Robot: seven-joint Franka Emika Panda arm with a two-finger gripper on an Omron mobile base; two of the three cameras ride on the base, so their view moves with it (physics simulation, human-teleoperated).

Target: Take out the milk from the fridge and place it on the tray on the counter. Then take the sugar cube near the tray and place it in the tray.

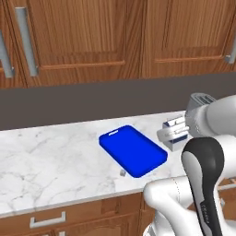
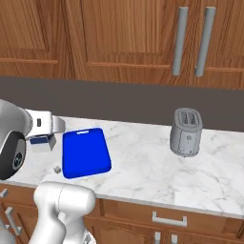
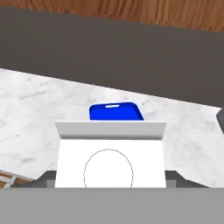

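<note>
My gripper (image 3: 110, 177) is shut on the milk (image 3: 109, 153), a white carton with a blue band, whose top sits between the two dark fingertips (image 3: 43, 177). In the left base view the milk (image 1: 175, 132) hangs in the gripper (image 1: 171, 133) just right of the blue tray (image 1: 133, 150). From the right base view the milk (image 2: 42, 140) is left of the tray (image 2: 86, 152), under the hand. The tray (image 3: 116, 111) lies on the counter (image 1: 55, 161) beyond the carton. The tiny sugar cube (image 1: 122, 173) sits on the marble by the tray's near edge. The fridge is out of view.
A grey metal toaster (image 2: 187, 132) stands on the counter (image 2: 143, 162) well to the right of the tray. Brown wall cabinets with grey bar handles (image 2: 180, 40) hang above a dark backsplash. Drawers with handles (image 1: 47, 220) run under the counter's front edge.
</note>
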